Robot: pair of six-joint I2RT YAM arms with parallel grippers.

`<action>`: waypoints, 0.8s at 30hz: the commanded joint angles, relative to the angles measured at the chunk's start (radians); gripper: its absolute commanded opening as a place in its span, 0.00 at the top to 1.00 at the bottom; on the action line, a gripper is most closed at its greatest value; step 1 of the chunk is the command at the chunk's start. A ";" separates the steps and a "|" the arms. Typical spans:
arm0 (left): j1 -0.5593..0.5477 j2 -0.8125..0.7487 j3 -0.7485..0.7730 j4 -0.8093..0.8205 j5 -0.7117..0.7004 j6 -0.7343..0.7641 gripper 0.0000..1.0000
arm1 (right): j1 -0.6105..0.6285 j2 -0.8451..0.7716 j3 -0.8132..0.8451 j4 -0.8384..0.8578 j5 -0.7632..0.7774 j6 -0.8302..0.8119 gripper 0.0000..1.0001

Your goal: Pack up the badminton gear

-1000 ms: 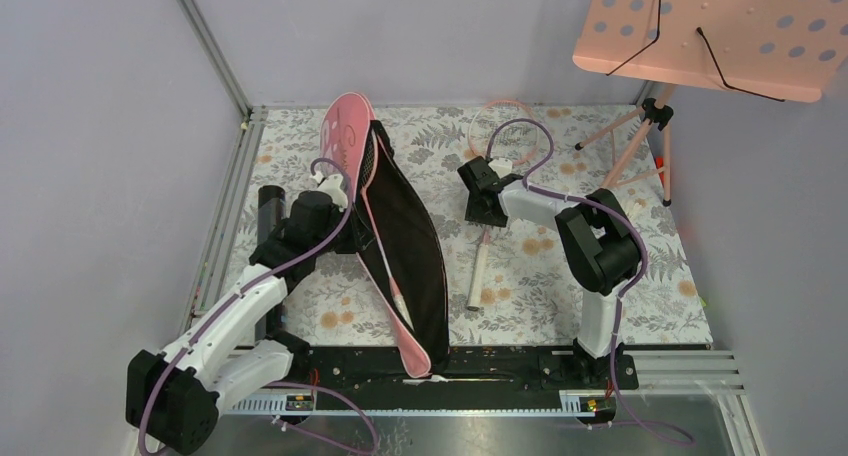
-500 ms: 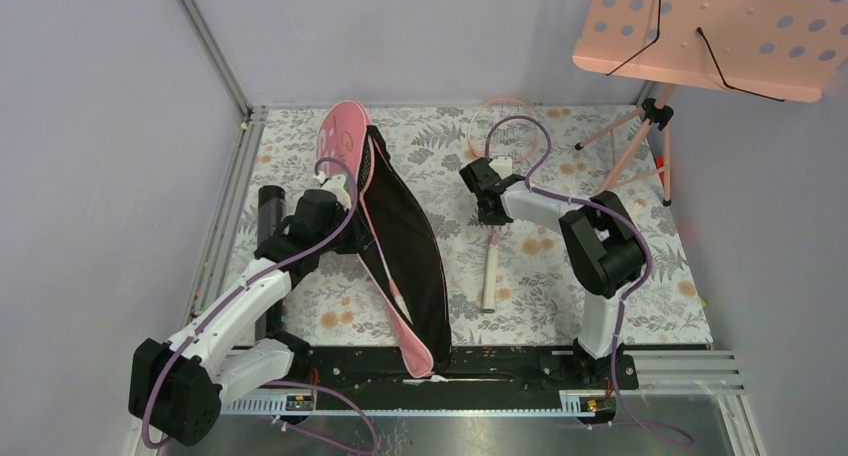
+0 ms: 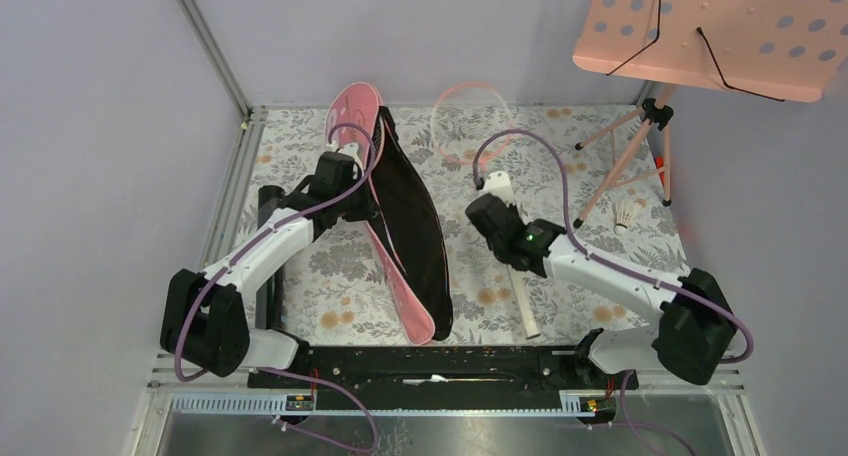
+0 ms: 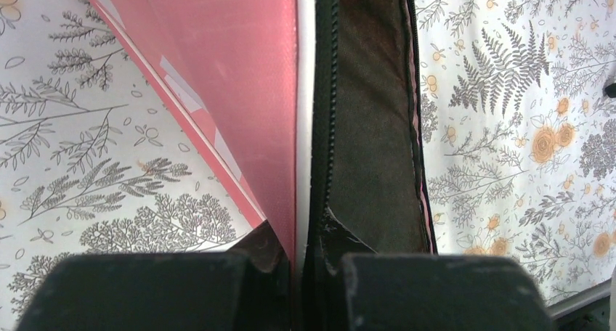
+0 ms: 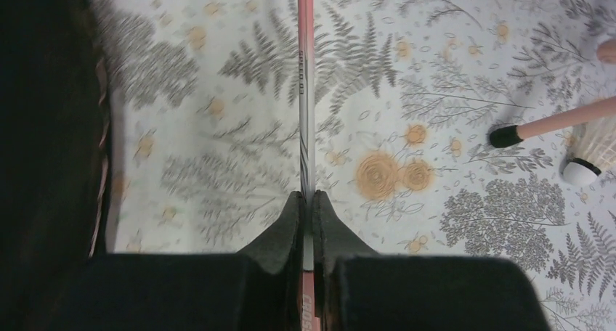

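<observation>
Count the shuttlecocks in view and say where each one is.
1. The shuttlecock lies on the table at far right, near the feet of the music stand. More may be hidden inside the racket bag.

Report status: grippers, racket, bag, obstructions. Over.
Left gripper shut on bag rim. Right gripper shut on racket shaft. Stand leg and shuttlecock sit right of shaft, away from bag.

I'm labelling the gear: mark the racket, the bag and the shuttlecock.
racket (image 5: 306, 106), right wrist view, on its thin shaft.
bag (image 3: 412, 231), top view, on its black inside.
shuttlecock (image 3: 628, 214), top view, on its white body.
</observation>
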 commanded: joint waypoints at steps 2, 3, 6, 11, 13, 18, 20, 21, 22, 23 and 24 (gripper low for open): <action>0.012 0.043 0.105 0.089 0.007 0.022 1.00 | 0.142 -0.124 -0.073 0.022 0.150 0.004 1.00; 0.015 0.053 0.111 0.087 0.009 0.023 1.00 | 0.163 -0.143 -0.092 0.032 0.168 0.006 1.00; 0.024 0.097 0.139 0.076 0.013 0.023 1.00 | 0.222 -0.188 -0.125 0.058 0.200 -0.011 1.00; 0.031 0.165 0.193 0.072 0.054 0.033 1.00 | 0.317 -0.219 -0.161 0.081 0.163 -0.024 1.00; 0.032 0.187 0.207 0.068 0.070 0.037 1.00 | 0.364 -0.210 -0.167 0.090 0.157 -0.029 1.00; 0.033 0.187 0.201 0.076 0.117 0.034 1.00 | 0.420 -0.126 -0.142 0.069 0.151 -0.025 1.00; 0.033 0.171 0.188 0.079 0.123 0.032 1.00 | 0.433 -0.084 -0.122 0.065 0.147 -0.027 1.00; 0.033 0.157 0.180 0.081 0.126 0.032 1.00 | 0.440 -0.063 -0.113 0.072 0.140 -0.028 1.00; 0.033 0.146 0.171 0.087 0.133 0.032 1.00 | 0.444 -0.047 -0.105 0.086 0.120 -0.036 1.00; 0.033 0.137 0.162 0.089 0.141 0.033 1.00 | 0.447 -0.032 -0.101 0.110 0.095 -0.047 1.00; 0.033 0.128 0.155 0.089 0.149 0.034 1.00 | 0.450 -0.022 -0.101 0.147 0.071 -0.057 1.00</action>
